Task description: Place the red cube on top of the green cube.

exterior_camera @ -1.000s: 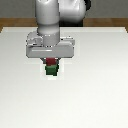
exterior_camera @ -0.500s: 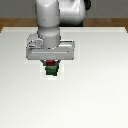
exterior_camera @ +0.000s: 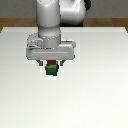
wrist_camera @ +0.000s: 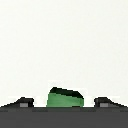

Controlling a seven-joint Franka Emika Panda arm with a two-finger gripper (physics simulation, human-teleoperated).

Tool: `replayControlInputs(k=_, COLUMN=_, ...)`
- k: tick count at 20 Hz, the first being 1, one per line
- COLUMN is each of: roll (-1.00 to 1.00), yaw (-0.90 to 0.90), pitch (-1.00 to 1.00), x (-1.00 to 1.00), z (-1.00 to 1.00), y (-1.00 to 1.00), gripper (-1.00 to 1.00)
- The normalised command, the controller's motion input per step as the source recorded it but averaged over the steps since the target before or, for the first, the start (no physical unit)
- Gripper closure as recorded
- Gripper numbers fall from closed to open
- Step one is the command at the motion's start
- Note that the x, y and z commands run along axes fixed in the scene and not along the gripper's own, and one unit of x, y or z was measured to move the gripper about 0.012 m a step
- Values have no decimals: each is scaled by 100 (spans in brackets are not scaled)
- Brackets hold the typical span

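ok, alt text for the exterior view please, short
The robot arm's claw hangs low over the middle of a white table, with a small red cube between its fingers sitting on top of a green cube. Whether the fingers grip the red cube cannot be made out.

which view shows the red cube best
The exterior view. There the red cube shows as a small dark-red patch sitting above the green cube, just under the gripper. The wrist view shows none of it: only the green cube's top and the two fingertips appear there.
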Motion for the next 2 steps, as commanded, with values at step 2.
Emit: replayControlInputs(k=2, roll=0, yaw=0, pitch=0, x=0, z=0, y=0, gripper=-100)
